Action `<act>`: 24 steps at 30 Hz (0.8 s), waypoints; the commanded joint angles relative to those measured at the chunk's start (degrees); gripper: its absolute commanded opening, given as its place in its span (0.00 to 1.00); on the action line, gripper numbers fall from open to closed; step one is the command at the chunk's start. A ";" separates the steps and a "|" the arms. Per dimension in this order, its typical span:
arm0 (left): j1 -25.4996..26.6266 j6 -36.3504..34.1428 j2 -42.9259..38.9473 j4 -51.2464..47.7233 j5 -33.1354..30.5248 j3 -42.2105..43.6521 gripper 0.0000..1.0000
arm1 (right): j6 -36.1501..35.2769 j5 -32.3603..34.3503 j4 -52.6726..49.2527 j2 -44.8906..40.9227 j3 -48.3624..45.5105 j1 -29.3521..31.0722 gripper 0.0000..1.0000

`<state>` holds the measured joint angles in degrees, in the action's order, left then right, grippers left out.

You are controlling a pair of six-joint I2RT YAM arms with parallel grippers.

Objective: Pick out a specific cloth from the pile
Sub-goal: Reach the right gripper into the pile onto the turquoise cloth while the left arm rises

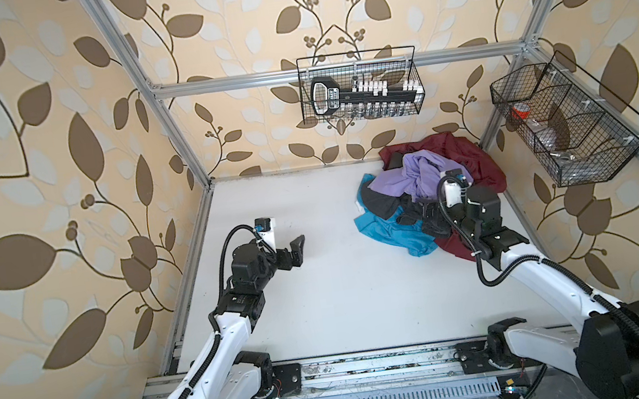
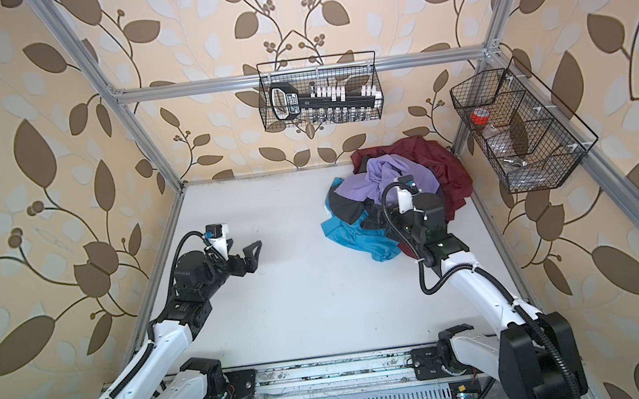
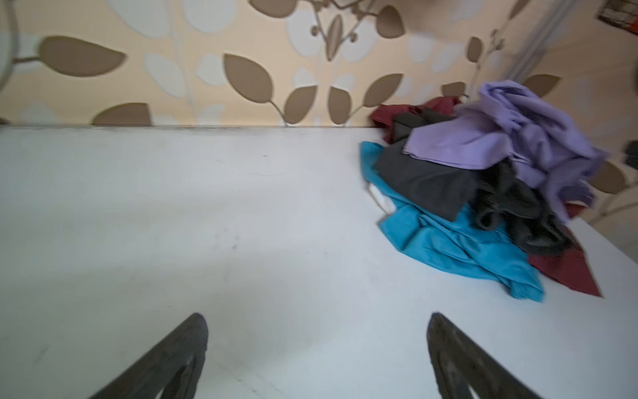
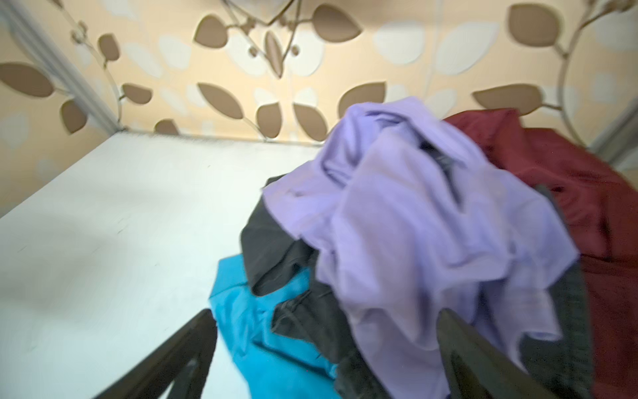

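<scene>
Now the pile (image 1: 430, 190) is seen heaped at the far right of the bench (image 1: 322, 300), close to the back wall. The cloth (image 1: 383, 234), bright turquoise, is found at the bottom of that heap, on its left and near edge. A wide fold of it is spread out onto the bench, while the rest is covered by a dark grey garment (image 1: 379, 203). The lavender cloth (image 1: 420, 168) is bunched on top, and the maroon cloth (image 1: 467, 156) is laid behind and to the right.

The right gripper (image 4: 326, 312) is held over the near side of the pile with its jaws spread wide and nothing clamped. In the right wrist view, lavender and dark grey folds are framed between the jaws, though contact cannot be told. The left gripper (image 3: 316, 316) is held above bare bench, well apart from the pile, with its jaws likewise wide apart and empty.
</scene>
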<state>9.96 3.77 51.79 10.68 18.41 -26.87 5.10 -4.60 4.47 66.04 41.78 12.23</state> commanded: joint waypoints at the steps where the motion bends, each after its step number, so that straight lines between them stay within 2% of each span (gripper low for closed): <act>1: 0.80 -2.05 0.33 -2.06 12.64 -2.80 0.99 | -1.64 -3.45 -12.70 3.98 2.68 5.23 0.99; 6: 1.88 -3.30 0.52 -2.65 16.01 -3.01 0.99 | -2.00 -0.29 -15.40 13.13 5.19 11.56 0.98; 10: 2.61 -4.32 0.51 -3.60 17.44 -3.57 0.99 | -0.17 1.19 -17.10 19.89 7.93 11.89 0.92; 24: 3.58 -5.27 0.81 -4.79 18.32 -4.32 0.99 | 4.79 11.40 -15.46 30.52 11.03 12.01 0.91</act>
<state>12.84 -0.05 52.64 5.52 34.57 -28.86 8.05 2.92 -10.87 94.32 50.85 24.10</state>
